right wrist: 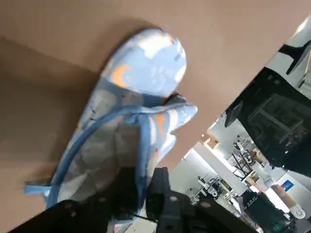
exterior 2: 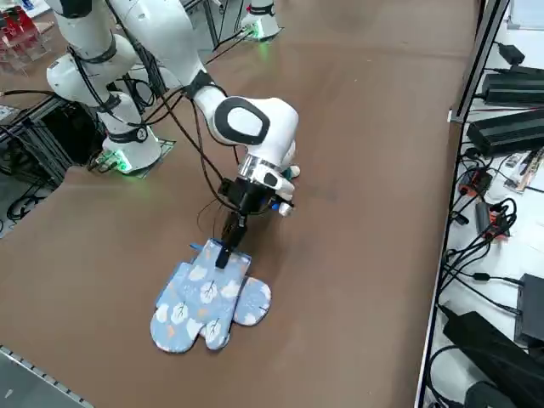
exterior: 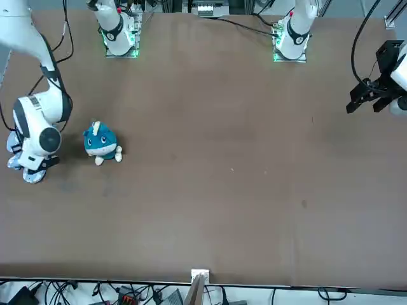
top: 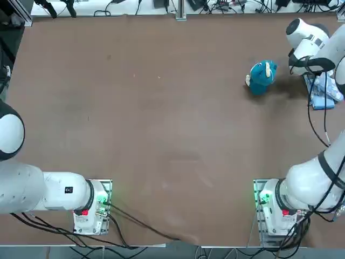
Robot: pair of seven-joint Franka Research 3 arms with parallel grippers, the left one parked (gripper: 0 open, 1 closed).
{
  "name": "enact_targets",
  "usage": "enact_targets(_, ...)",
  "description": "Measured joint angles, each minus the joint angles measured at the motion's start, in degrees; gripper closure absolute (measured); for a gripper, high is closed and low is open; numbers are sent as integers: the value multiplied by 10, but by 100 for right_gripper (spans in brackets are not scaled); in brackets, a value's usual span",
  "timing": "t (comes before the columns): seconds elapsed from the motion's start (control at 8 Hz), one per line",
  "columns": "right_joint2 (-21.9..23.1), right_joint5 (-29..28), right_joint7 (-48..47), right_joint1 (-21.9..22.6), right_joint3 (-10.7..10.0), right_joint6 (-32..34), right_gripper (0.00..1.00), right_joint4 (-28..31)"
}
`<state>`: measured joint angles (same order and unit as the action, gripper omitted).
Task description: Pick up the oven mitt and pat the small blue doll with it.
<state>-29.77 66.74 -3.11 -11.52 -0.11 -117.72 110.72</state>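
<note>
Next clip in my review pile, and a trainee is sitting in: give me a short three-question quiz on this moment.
1. True or false: the oven mitt lies flat on the table.
2. Which end of the mitt does the right tool meet? A the cuff edge, B the thumb lobe, C the rounded tip.
3. Fill in: the small blue doll is ___ the mitt (touching / apart from).

Key: 1 true; 2 A; 3 apart from.

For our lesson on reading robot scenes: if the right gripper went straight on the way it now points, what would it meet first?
The right gripper points down at the cuff end of the oven mitt; its fingers already straddle that edge, so it would meet the mitt first, then the table.
</note>
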Motion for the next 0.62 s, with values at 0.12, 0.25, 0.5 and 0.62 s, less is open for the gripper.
enact_targets(0.12,-7,0,-8,8,0,0,64,0)
enact_targets(0.25,-11,0,-13,11,1,-1,47,0)
enact_targets(0.5,-9,-16,-15,12,17,-2,8,-4)
enact_targets(0.62,-2,-55,-8,13,33,0,0,-17)
